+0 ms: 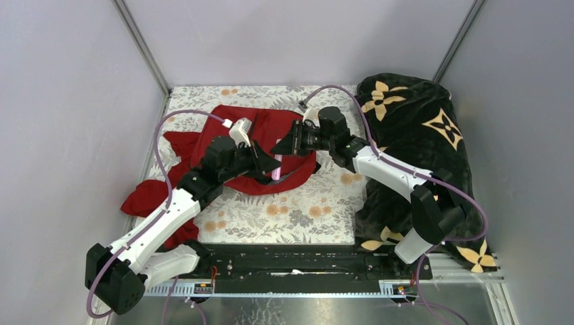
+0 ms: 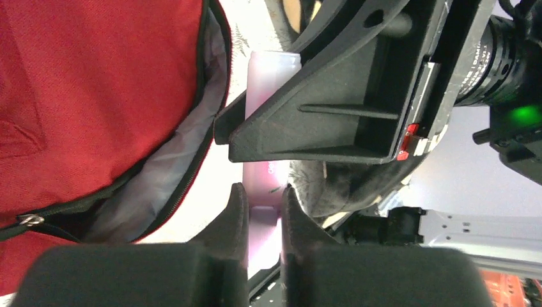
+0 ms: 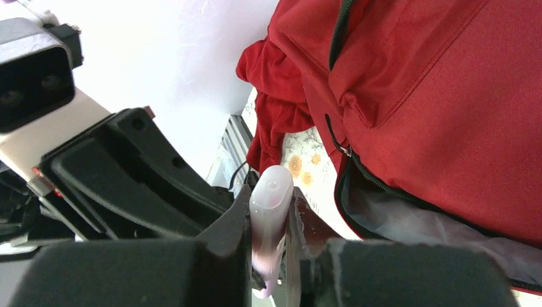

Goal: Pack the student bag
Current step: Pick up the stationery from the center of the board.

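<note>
While the large dark-red fabric backpack (image 1: pixel 288 132) is lying unzipped on the flowered surface (image 1: pixel 304 211), the left hand (image 2: pixel 263 193) and right hand (image 3: pixel 270 203) are clamping a pale pink plastic tube (image 3: pixel 273 184), not yet packed.

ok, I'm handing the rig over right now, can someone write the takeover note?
Left gripper: shut on the pale pink item, beside the bag's mouth.
Right gripper: looks shut on the same item, so both arms grip it.
Student bag: lying on the flowered cloth, main zipper open, grey lining showing.
Done: bag open, item gripped.
Left: one arm should probably release, then the other puts the item in the bag. It is not in yet.
</note>
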